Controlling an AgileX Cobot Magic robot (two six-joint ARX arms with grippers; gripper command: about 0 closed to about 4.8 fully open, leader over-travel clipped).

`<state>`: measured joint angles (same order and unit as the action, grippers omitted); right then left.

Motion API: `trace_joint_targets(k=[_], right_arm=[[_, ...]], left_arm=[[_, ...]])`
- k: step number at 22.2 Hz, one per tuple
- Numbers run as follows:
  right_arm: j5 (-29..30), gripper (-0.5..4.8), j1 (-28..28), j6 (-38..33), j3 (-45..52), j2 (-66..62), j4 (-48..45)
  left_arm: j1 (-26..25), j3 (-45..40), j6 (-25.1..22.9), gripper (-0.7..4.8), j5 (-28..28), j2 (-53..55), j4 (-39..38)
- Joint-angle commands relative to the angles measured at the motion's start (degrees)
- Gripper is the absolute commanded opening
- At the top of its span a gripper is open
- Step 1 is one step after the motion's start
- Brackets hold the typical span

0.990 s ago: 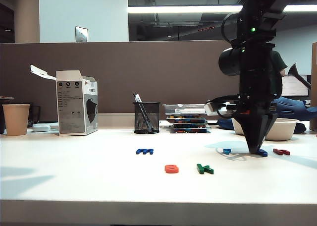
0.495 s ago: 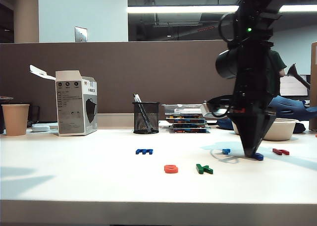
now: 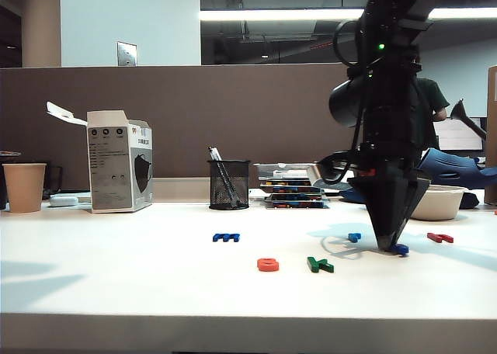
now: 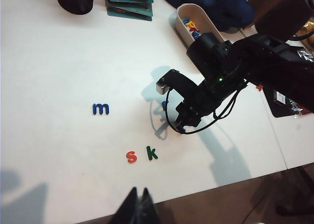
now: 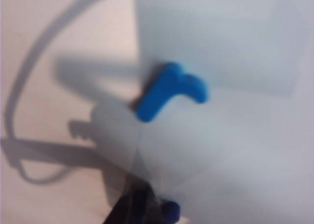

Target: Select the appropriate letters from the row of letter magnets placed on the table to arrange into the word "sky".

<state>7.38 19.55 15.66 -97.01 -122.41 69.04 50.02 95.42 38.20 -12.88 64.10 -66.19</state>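
While its tip rests at the table (image 3: 116,276), the right gripper (image 3: 390,248) points straight down with its fingers drawn together on the dark blue forked letter (image 3: 400,249), which sits at the surface and shows only as a small blue edge under the tip. In the right wrist view the same piece peeks out at the fingertips (image 5: 169,210), and the light blue letter (image 5: 169,91) lies just beyond, apart from it. Seen from outside, that light blue letter (image 3: 354,236) is just left of the gripper and the dark red letter (image 3: 440,237) lies to its right. Nearer the front edge, the orange-red s (image 3: 268,265) and the green k (image 3: 320,265) sit side by side with a small gap; bare table lies to the right of the k. The wide blue m (image 3: 227,236) lies alone farther left. Behind the row stand a mesh pen cup (image 3: 230,184), a stack of trays (image 3: 293,187) and a white bowl (image 3: 436,202). Over the front edge, the left gripper (image 4: 139,204) hangs clear of everything, fingers closed and empty.
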Motion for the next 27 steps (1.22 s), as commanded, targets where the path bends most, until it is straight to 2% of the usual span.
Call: trace_joint_targets(k=[1, 19, 27], right_arm=[[0.37, -0.07, 1.01, -1.18, 0.20, -0.24, 0.15], [1.73, -0.07, 5.81, -6.49, 3.32, 0.72, 0.50], [1.77, -0.07, 6.56, -9.18, 7.06, 4.37, -2.75]], left_arm=[[-0.09, 0.09, -0.22, -0.05, -0.17, -0.11, 0.52], [-0.09, 0.09, -0.22, -0.05, -0.17, -0.11, 0.52], [-0.09, 0.09, -0.22, -0.05, -0.17, -0.11, 0.55]])
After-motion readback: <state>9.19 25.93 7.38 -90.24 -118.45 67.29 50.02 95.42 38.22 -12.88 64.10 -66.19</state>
